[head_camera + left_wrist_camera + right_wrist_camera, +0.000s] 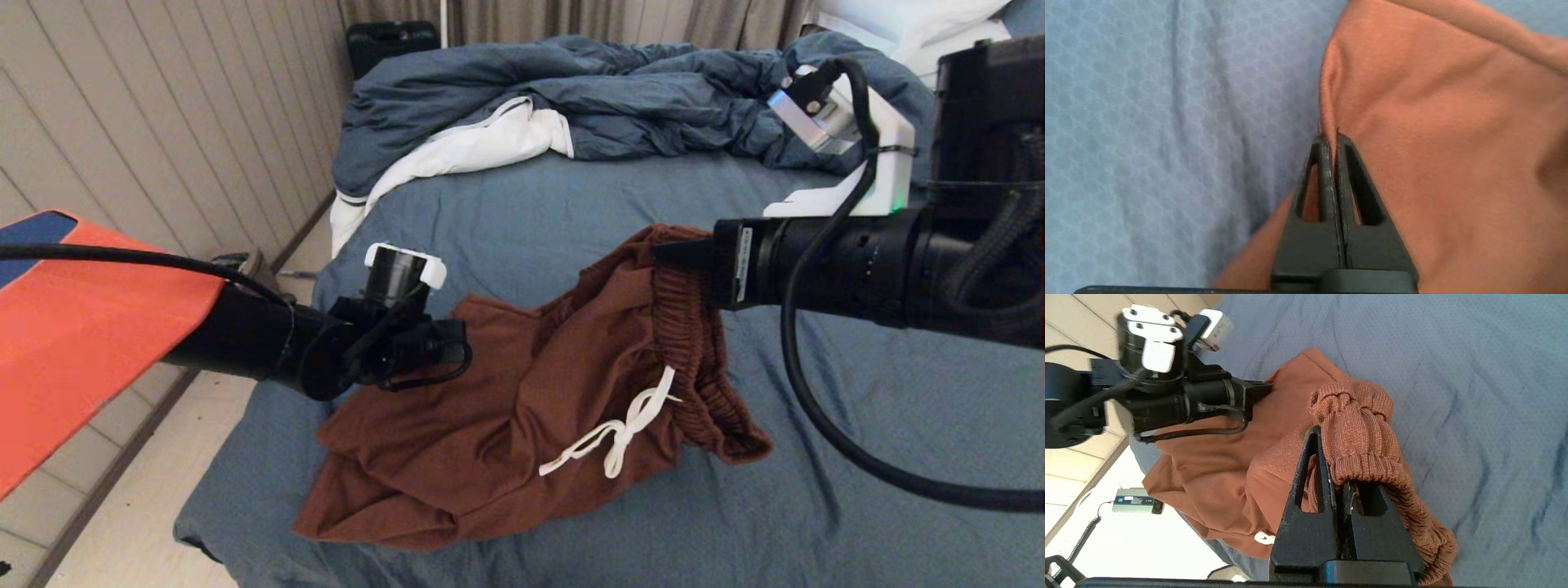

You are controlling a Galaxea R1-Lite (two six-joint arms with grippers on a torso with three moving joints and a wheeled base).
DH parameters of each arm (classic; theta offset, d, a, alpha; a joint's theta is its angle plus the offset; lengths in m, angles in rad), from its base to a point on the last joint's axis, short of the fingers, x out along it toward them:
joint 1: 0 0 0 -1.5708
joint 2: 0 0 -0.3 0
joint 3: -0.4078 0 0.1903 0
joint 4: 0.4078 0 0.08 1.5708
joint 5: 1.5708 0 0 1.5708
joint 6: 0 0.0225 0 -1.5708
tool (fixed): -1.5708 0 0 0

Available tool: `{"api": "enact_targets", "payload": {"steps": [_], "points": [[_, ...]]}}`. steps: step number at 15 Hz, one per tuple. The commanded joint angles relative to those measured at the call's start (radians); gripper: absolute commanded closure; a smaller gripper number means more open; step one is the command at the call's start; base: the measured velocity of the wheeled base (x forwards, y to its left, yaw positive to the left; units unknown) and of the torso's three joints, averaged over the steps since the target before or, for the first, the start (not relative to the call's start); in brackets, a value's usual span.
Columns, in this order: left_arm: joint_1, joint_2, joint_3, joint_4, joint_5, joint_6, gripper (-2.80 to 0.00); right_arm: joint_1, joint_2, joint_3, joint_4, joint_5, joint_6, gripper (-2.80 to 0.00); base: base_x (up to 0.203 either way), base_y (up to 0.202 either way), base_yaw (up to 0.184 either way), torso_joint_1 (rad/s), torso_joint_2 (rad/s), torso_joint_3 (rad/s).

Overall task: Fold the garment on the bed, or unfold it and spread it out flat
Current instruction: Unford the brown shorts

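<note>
The rust-brown knit shorts with a gathered elastic waistband (522, 408) were bunched on the near part of the large bed covered by a slate-blue sheet (522, 212), partly raised off it between 2 grippers. The white drawstring (620, 429) was tied in a bow and hung over the front of the fabric below the waistband.

The right gripper (665, 249) was held at the raised side of the shorts; its black fingers (1327, 477) were pressed together with the ribbed waistband pinched between them, and the rest of the waistband drooped beside them toward the sheet. The left gripper (457, 331) was held at the opposite edge of the shorts; its fingers (1327, 163) were closed on a thin fold of the smooth brown cloth.

Behind the shorts, well apart from them, a rumpled dark blue duvet with white lining (571, 106) was heaped across the far part of the bed. The only container shown was a black hard case by the curtains beyond the bed.
</note>
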Motion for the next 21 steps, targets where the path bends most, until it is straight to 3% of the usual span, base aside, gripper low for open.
{"api": "enact_targets", "payload": {"steps": [1, 6, 11, 21], "points": [[-0.018, -0.063, 0.025, -0.001, -0.011, -0.003, 0.0, -0.001, 0.004, -0.002, 0.0, -0.001, 0.002, 0.0, 0.0, 0.0, 0.0, 0.0, 0.0, 0.0], [-0.043, -0.179, 0.04, 0.009, -0.018, -0.007, 0.0, -0.006, -0.019, -0.011, 0.0, -0.008, 0.002, 0.0, 0.0, 0.0, 0.0, 0.0, 0.0, 0.0], [-0.04, -0.483, 0.042, 0.119, -0.013, -0.006, 0.0, -0.02, -0.146, 0.016, 0.013, -0.013, 0.0, 0.0, 0.0, 0.0, 0.0, 0.0, 0.0, 0.0], [0.053, -0.834, 0.0, 0.34, -0.003, -0.003, 0.0, -0.079, -0.346, 0.014, 0.121, -0.011, -0.015, 0.0, 0.0, 0.0, 0.0, 0.0, 0.0, 0.0]]}}
